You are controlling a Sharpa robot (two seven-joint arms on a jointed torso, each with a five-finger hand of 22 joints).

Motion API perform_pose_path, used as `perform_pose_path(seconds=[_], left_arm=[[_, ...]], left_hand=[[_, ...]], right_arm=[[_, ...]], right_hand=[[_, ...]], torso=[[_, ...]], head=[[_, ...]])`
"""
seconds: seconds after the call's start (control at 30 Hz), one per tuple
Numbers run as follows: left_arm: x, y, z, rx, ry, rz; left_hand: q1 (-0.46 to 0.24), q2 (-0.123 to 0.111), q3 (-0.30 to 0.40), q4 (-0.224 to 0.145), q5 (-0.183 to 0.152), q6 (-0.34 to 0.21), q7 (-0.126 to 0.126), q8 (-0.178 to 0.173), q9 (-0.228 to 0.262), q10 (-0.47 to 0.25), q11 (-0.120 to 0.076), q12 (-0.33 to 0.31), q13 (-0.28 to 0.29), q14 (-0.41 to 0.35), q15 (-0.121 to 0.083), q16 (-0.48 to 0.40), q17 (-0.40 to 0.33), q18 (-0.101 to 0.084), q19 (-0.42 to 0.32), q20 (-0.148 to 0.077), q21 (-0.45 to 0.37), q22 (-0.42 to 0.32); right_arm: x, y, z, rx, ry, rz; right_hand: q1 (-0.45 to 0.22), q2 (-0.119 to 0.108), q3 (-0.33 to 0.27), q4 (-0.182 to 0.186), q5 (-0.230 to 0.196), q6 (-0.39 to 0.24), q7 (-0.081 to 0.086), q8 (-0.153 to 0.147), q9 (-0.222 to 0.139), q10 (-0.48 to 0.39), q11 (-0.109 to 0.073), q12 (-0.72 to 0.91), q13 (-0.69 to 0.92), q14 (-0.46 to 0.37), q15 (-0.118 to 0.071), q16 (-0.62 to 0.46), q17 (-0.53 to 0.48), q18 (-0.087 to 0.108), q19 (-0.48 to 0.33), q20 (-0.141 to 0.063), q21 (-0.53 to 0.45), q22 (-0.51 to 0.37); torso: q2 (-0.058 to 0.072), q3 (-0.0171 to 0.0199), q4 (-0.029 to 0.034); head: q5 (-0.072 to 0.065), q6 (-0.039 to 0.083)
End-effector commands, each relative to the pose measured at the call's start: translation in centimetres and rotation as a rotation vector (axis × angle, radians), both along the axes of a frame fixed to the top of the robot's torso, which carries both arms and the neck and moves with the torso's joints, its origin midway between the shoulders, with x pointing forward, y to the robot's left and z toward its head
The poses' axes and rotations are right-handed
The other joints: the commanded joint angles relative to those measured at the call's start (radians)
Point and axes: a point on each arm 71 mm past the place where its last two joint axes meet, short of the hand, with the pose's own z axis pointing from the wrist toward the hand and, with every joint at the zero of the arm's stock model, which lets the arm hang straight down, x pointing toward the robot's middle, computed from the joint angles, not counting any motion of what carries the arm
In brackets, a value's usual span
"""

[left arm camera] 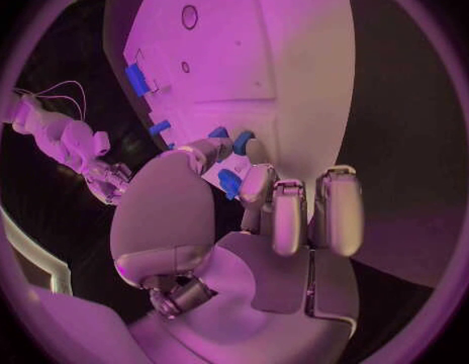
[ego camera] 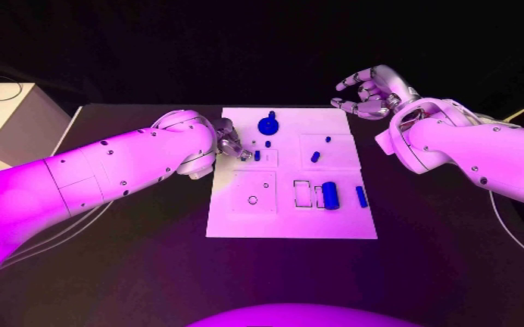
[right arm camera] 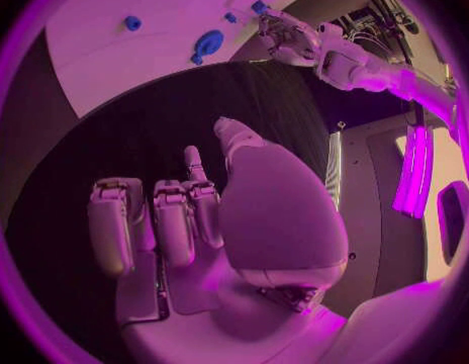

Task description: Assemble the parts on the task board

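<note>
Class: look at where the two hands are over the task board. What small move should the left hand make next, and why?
Probably lift the left hand a little, carrying its part. The left wrist view shows a small blue part pinched in its fingers at the task board's left edge, near other blue parts. The right hand hovers empty beyond the board's far right corner, so it cannot help yet.

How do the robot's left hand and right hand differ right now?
The left hand is at the task board's left edge, its fingers around a small blue part; the right hand hovers off the board's far right corner, holding nothing. The left hand's fingers close in on the part; the right hand's are loosely curled apart. Both are silver.
</note>
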Motion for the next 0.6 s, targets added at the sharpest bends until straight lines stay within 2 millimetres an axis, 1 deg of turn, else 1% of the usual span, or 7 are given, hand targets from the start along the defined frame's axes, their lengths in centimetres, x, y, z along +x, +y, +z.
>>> perform_pose_path(seconds=[0.03,0.33,0.5,0.6], left_arm=[[-0.33,-0.41,-0.63,0.004,0.021,-0.016],[-0.26,-0.12,-0.71,0.016,0.026,-0.011],[-0.22,0.18,-0.73,0.024,0.025,-0.005],[-0.19,0.37,-0.71,0.028,0.021,-0.001]], left_hand=[[0.014,0.0,-0.009,0.003,0.0,0.002,0.005,-0.003,-0.001,0.0,0.006,-0.002,0.001,0.104,-0.006,0.003,0.263,-0.013,0.0,-0.005,-0.003,0.025],[0.039,0.004,-0.064,0.039,-0.002,0.006,0.006,-0.006,-0.003,0.001,0.006,-0.003,0.002,0.104,-0.006,0.003,0.263,-0.013,0.001,-0.005,-0.004,0.025],[0.03,0.011,-0.121,0.045,-0.007,0.009,0.008,-0.009,-0.005,0.001,0.008,-0.003,0.003,0.104,-0.004,0.003,0.263,-0.013,0.001,-0.004,-0.004,0.026],[0.027,0.014,-0.136,0.045,-0.007,0.01,0.008,-0.009,-0.005,0.002,0.008,-0.003,0.003,0.104,-0.004,0.003,0.263,-0.013,0.002,-0.004,-0.004,0.027]], right_arm=[[-0.05,0.15,0.03,-0.009,-0.006,0.015],[-0.05,0.11,0.02,-0.01,-0.004,0.016],[-0.04,0.05,0.02,-0.01,-0.005,0.014],[-0.04,0.03,0.02,-0.01,-0.005,0.014]], right_hand=[[-0.01,-0.003,0.005,0.0,0.004,-0.009,0.0,0.007,0.002,0.037,-0.004,-0.003,0.205,0.099,-0.006,-0.005,0.241,0.009,0.068,-0.006,-0.005,0.191],[-0.01,-0.003,0.005,0.0,0.004,-0.009,0.0,0.007,0.002,0.037,-0.004,-0.003,0.205,0.099,-0.006,-0.005,0.241,0.009,0.068,-0.006,-0.005,0.191],[-0.01,-0.003,0.005,0.0,0.004,-0.009,0.0,0.007,0.002,0.037,-0.004,-0.003,0.205,0.099,-0.006,-0.005,0.241,0.009,0.068,-0.006,-0.005,0.191],[-0.01,-0.003,0.005,0.0,0.004,-0.009,0.0,0.007,0.002,0.037,-0.004,-0.003,0.205,0.099,-0.006,-0.005,0.241,0.009,0.068,-0.006,-0.005,0.191]], torso=[[0.0,0.0,-0.0003],[0.0,-0.0004,0.0002],[0.0,-0.0008,0.0],[0.0,-0.0008,-0.0001]], head=[[0.0,0.0],[0.0,0.002],[-0.001,0.003],[-0.002,0.003]])
